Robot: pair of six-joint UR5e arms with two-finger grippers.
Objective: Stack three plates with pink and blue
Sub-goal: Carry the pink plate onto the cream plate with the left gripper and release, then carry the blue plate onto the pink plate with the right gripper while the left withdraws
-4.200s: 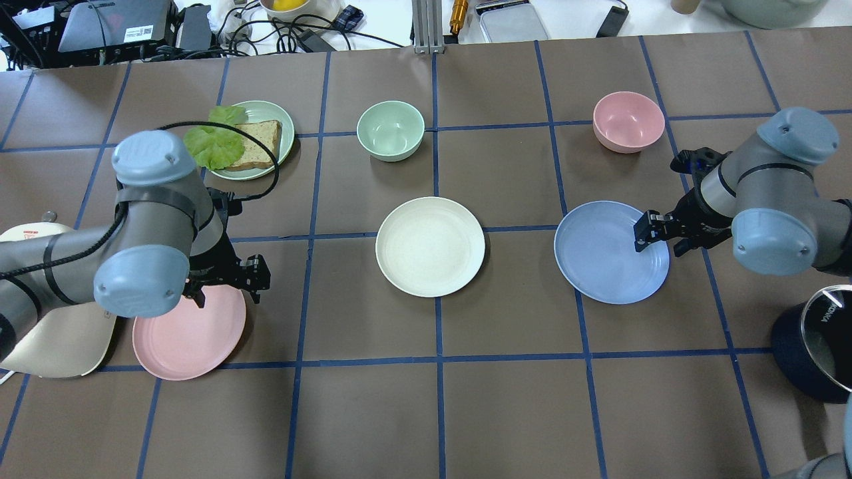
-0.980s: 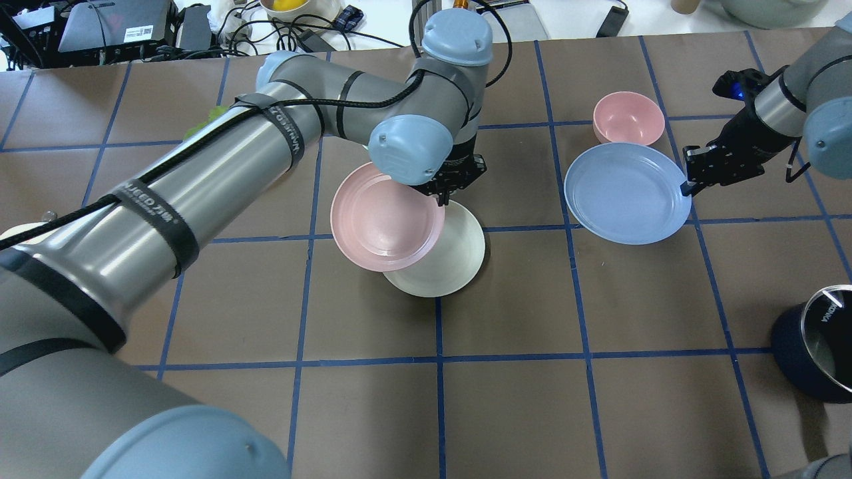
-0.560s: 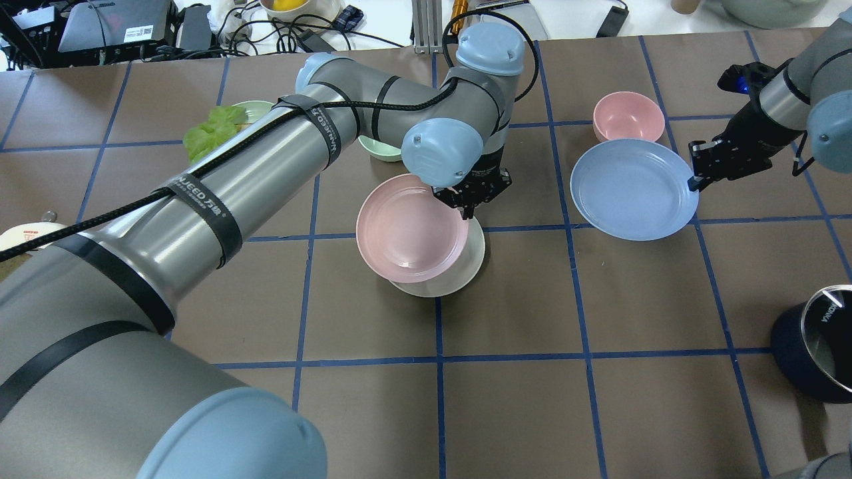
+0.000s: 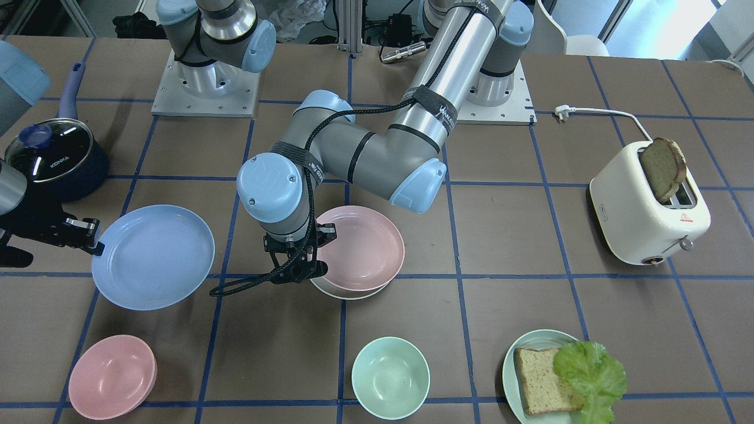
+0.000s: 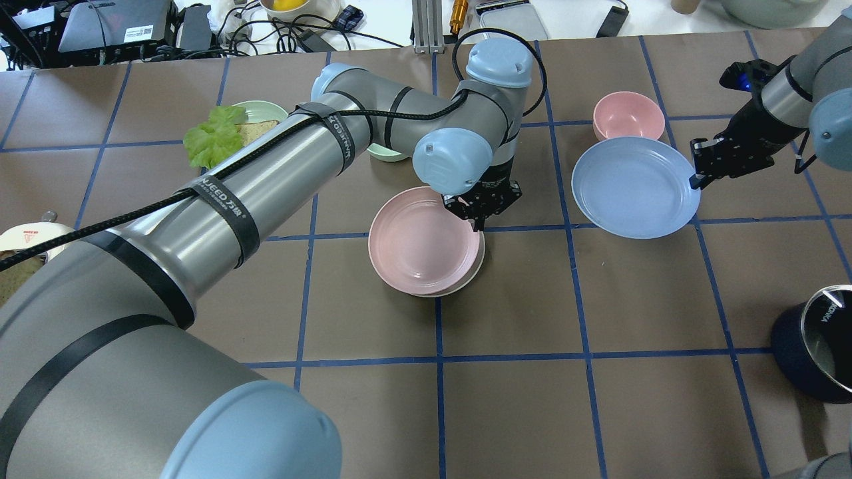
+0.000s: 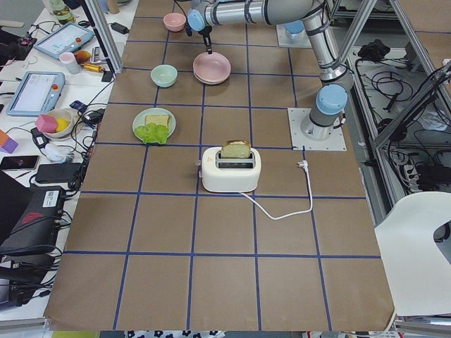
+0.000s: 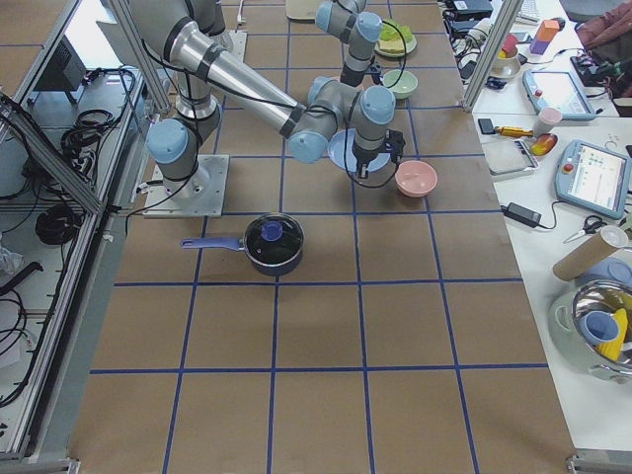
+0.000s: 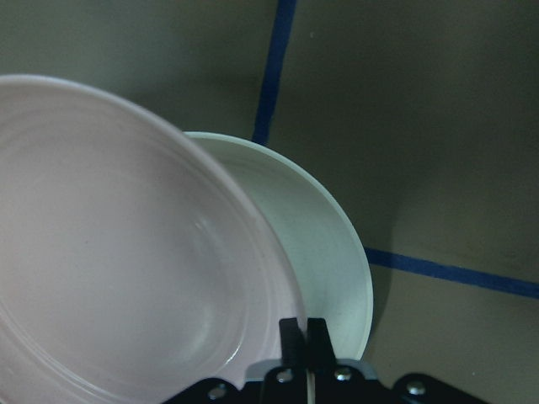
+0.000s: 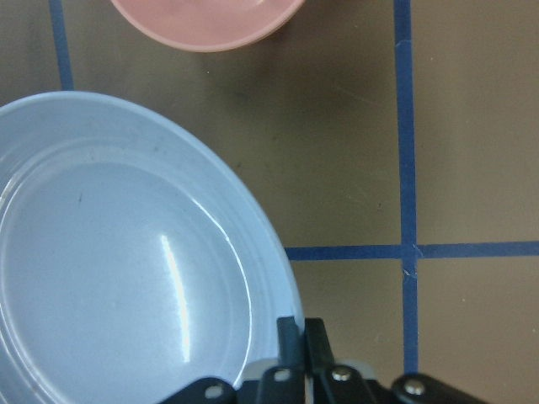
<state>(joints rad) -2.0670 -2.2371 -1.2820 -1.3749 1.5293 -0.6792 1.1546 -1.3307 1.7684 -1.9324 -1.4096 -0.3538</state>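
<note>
- Frame ctr: pink plate (image 5: 426,241) sits over cream-white plate (image 8: 324,261), hiding most of it; can't tell if touching.
- Just right of ctr: L gripper (image 5: 478,218), jaws pinched on pink plate's rim.
- Upper right: blue plate (image 5: 632,187), right rim pinched tight by R gripper (image 5: 695,179).

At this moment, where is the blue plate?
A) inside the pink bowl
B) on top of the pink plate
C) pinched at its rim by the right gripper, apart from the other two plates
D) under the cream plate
C: the right gripper is shut on the blue plate at its rim, off to the side of the pink plate over the cream plate.
</note>
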